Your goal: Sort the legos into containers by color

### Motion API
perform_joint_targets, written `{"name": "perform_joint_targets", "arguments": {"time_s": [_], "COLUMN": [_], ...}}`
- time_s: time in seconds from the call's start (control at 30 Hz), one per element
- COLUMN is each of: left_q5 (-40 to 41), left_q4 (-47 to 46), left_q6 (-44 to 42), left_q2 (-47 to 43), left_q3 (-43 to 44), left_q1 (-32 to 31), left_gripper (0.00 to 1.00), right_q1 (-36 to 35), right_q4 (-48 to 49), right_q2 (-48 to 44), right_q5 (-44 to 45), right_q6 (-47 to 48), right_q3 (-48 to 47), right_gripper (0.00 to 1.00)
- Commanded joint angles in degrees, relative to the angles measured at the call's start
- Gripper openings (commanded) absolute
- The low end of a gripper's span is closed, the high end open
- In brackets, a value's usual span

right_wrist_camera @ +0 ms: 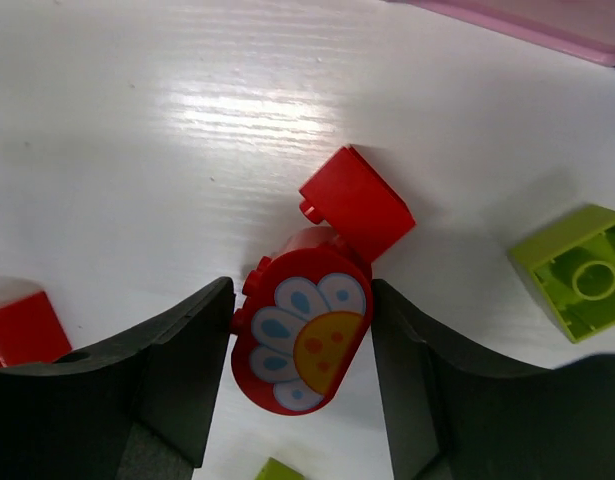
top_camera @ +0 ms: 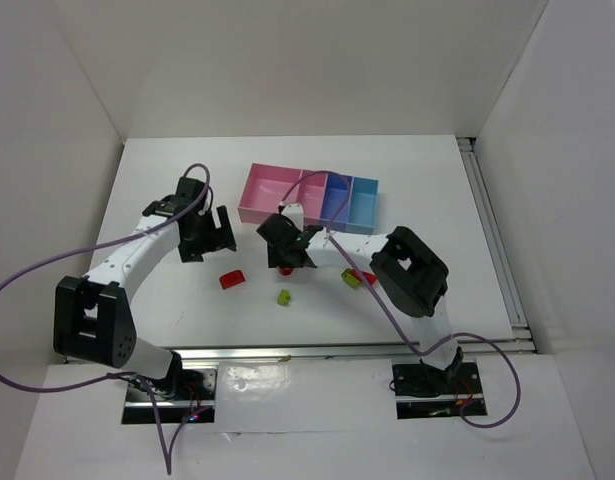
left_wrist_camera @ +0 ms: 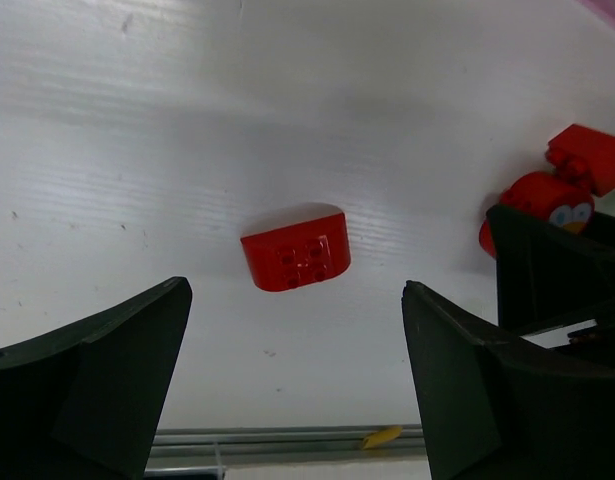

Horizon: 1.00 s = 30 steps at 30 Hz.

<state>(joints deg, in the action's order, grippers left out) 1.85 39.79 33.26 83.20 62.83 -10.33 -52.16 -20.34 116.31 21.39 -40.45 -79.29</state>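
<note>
Two arms lean in over the white surface (top_camera: 167, 180). On the left, the left arm (top_camera: 137, 245) holds its jaws spread about as wide as they go, gripping nothing. Under the gap between them a red brick (left_wrist_camera: 295, 248) lies flat on the surface, studs showing, clear of both fingers (left_wrist_camera: 87, 380). A little to its right, nearer the bases, a small green brick (top_camera: 284, 296) sits on its own. Next come the jaws of the right arm (top_camera: 412, 270), which reaches leftward across the middle. They are closed in on a flower brick (right_wrist_camera: 302, 345), a rounded red piece with a white-and-yellow flower face. Each finger (right_wrist_camera: 177, 370) lies flush against one side of it while it rests on the surface. A plain red block (right_wrist_camera: 357, 200) touches the flower brick's far end. Behind these, toward the far side, stands the row of bins (top_camera: 272, 190): wide pink, narrow pink, blue, light blue. Right of the jaws a second green brick (right_wrist_camera: 572, 270) lies hollow side up, apart from the fingers. Just beside it a red piece (top_camera: 367, 275) is partly hidden by the right arm.
</note>
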Motion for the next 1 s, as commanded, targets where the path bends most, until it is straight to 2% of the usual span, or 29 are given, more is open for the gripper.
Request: {"name": "perform_joint_targets", "arguments": {"time_s": [0.0,0.07,0.13,0.37,0.53,0.63,0.77,0.9,0.97], "left_q5": [-4.3,-5.2,-5.7,-5.5,0.5,0.5,-2.4,-4.7,-4.7], "left_q4": [0.2,0.2,0.2,-1.9,-3.2,-5.6,-10.9,-9.6,-9.6], "left_q6": [3.6,4.7,6.0,8.3,6.5,3.9,-3.6,-4.9,-4.9], "left_q2": [0.4,0.4,0.4,1.0,4.1,4.7,8.3,13.1,13.1], "left_q3": [-3.0,-4.4,-6.4,-9.4,-8.2,-6.9,-5.1,-3.7,-3.7], "left_q1": [0.1,0.1,0.1,-2.6,-3.7,-3.7,-4.3,-4.3,-4.8], "left_gripper": [0.97,0.97,0.98,1.00,1.00,1.00,1.00,1.00,1.00], "right_q1": [0.3,-0.2,-0.2,-0.2,-0.2,0.4,3.5,9.6,11.9], "right_q4": [0.2,-1.3,-2.0,-0.2,-2.2,-3.0,-4.5,-3.3,-2.8], "right_q2": [0.9,0.2,-1.2,-12.1,-18.8,-21.0,-21.0,-21.6,-21.6], "right_q5": [0.3,1.0,1.5,1.0,2.7,3.3,3.8,-2.9,-3.5], "right_q6": [0.8,0.8,0.8,4.6,5.9,7.0,7.7,7.0,7.0], "right_q3": [-3.5,-3.5,-3.5,3.0,3.0,2.3,-0.6,-1.9,-1.9], "right_gripper": [0.62,0.50,0.47,0.47,0.44,0.44,0.44,0.44,0.44]}}
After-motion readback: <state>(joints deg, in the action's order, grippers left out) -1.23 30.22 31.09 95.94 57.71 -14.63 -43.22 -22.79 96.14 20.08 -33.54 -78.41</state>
